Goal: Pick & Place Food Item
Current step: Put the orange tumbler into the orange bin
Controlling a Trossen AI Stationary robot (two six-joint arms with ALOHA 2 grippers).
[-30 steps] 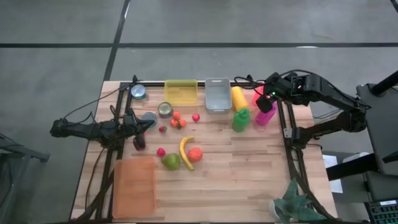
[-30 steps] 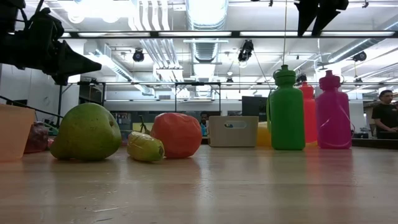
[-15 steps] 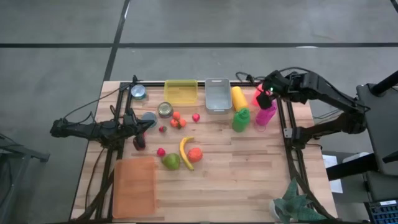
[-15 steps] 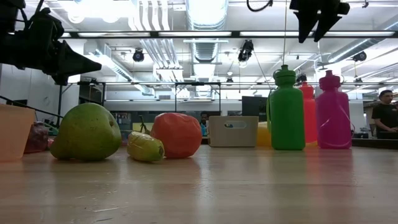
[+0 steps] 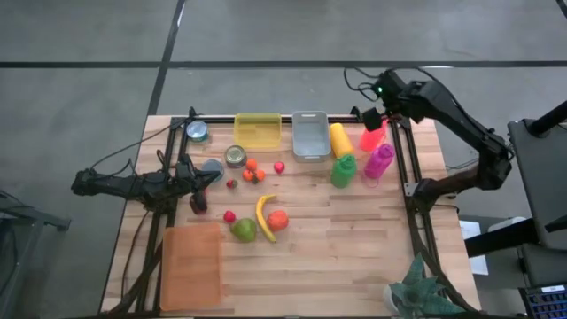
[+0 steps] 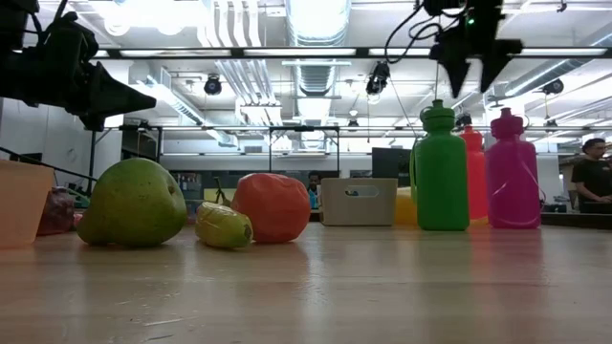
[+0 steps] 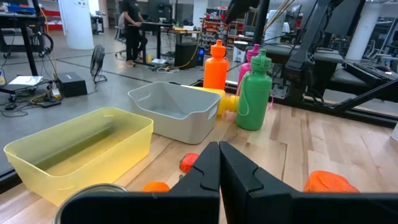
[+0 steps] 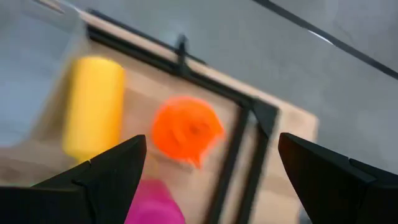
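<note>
Two wide-open jaws of the right gripper (image 5: 370, 116) hung over the tall orange plastic bottle (image 5: 373, 137) at the bench's one o'clock, risking toppling it; left gripper (image 5: 197, 202) stayed shut.

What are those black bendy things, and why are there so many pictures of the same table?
They are two robot arms. Each ends in a two-fingered pincher called an end effector. One camera looks straight down, one sits level with the table top, and one rides on each wrist.

On the wooden table lie pretend foods: a banana, a green pear and an orange fruit. There are also a yellow bin, a grey bin, and green, pink and orange bottles.

The left end effector is shut and waits near the table's left side. The right end effector hangs open above the orange bottle. Neither holds anything.
</note>
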